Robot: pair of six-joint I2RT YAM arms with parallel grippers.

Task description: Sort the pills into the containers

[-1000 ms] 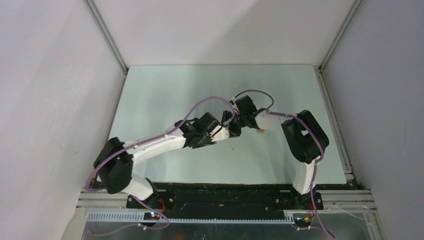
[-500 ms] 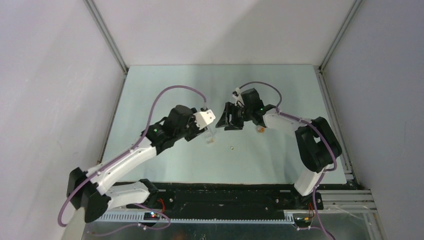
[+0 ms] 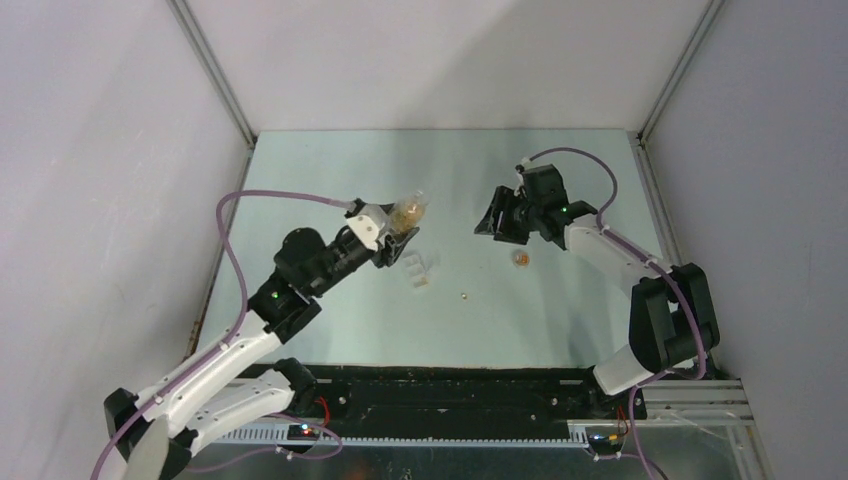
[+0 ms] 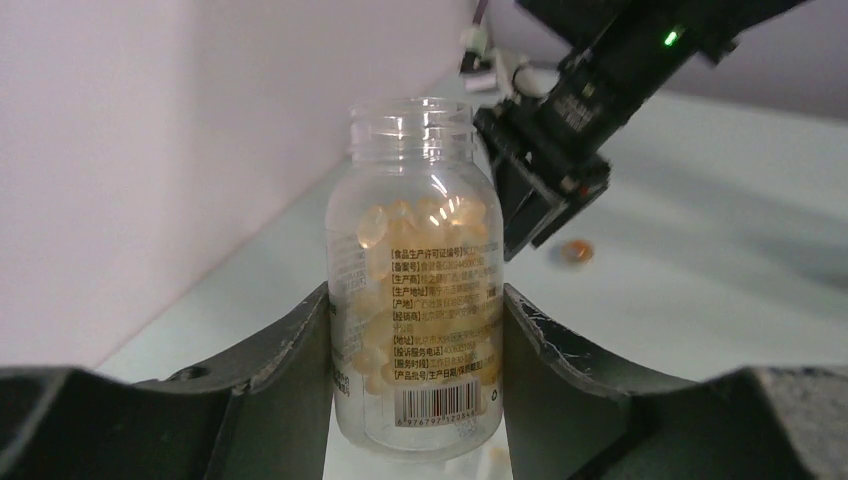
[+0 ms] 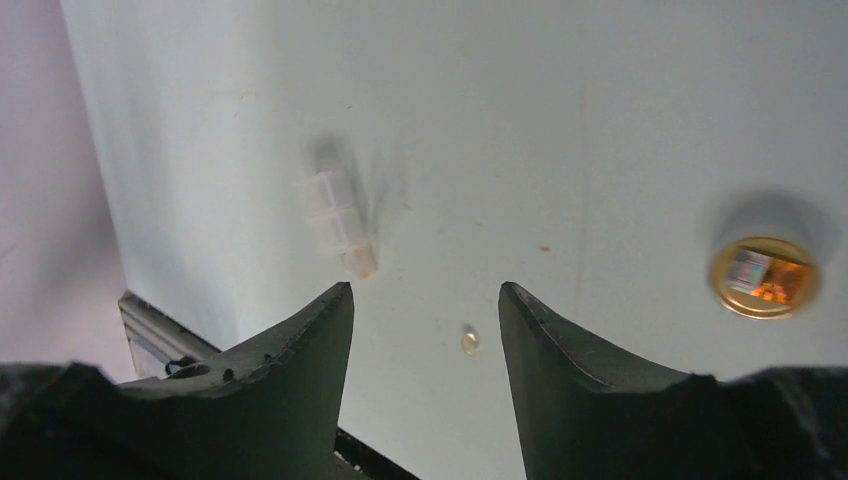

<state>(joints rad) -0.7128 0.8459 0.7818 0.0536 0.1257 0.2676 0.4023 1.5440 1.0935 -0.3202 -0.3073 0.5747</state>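
Note:
My left gripper point(image 3: 403, 226) is shut on a small clear bottle point(image 3: 409, 212) of yellowish pills and holds it above the table, left of centre; in the left wrist view the bottle point(image 4: 418, 280) stands uncapped between both fingers. The white pill box point(image 3: 418, 268) lies on the table just below the bottle; it also shows in the right wrist view point(image 5: 338, 212). One loose pill point(image 3: 463, 295) lies on the table, seen in the right wrist view point(image 5: 469, 341) between my fingers far below. My right gripper point(image 3: 497, 222) is open and empty, raised at the centre right.
The bottle's orange-gold cap point(image 3: 522, 259) lies on the table below the right wrist, also in the right wrist view point(image 5: 764, 277) and the left wrist view point(image 4: 575, 251). White walls enclose the table on three sides.
My left arm has lifted the bottle, tilting it up. My right gripper has let go, moved right and up, away from the bottle. The cap lies where it was.

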